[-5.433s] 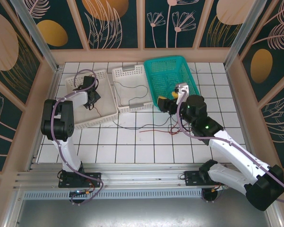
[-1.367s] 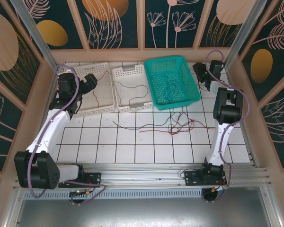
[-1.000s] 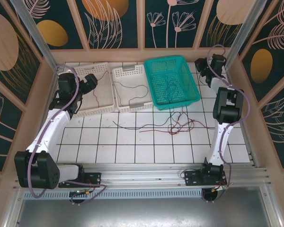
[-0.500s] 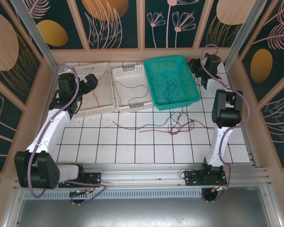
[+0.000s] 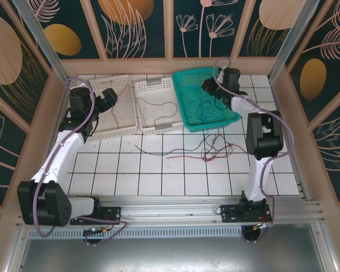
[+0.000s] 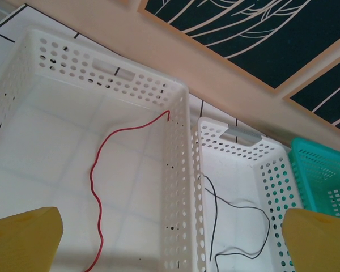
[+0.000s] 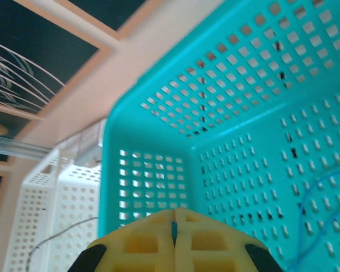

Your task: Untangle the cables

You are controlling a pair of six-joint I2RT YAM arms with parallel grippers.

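Glossy white tiles [image 5: 158, 182], hair-thin cables [image 5: 215, 151]; left hand [image 6: 170, 241] apart, right hand [image 7: 174, 226] together over perforated basket [image 7: 158, 141].

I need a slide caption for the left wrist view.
Thin red cable in left white perforated basket, thin black cable in right white basket.

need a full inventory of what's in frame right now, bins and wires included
left white basket: one, white, far left
middle white basket: one, white, between the other two
teal basket: one, teal, right of the white pair
red wire: one, red, in left white basket
black wire: one, black, in middle white basket
blue wire: one, dark blue, in teal basket
loose wires: several, red and dark, tangled on tiled table before teal basket
left gripper: one, jaws open, over left white basket
right gripper: one, jaws shut, over teal basket
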